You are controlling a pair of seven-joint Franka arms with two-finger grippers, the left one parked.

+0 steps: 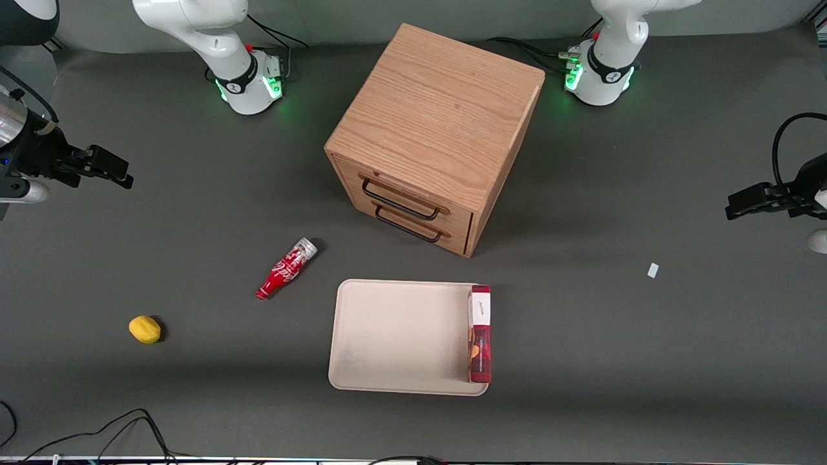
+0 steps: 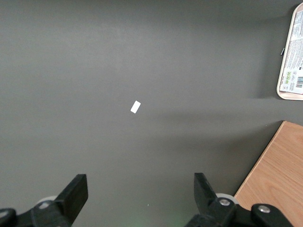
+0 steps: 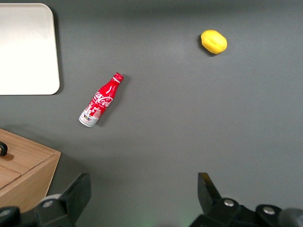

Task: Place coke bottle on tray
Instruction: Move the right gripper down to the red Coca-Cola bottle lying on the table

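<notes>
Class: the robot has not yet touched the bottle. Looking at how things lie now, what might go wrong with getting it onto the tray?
1. The coke bottle lies on its side on the table, so it may roll when the open gripper, now far off and high at the working arm's end, closes on it.
2. A red-and-white box already occupies one edge of the tray; a careless placement might knock it.

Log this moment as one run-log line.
gripper: open, raised at working arm's end | coke bottle: lying on table, untouched | tray: red-and-white box along one edge | step: approach bottle
</notes>
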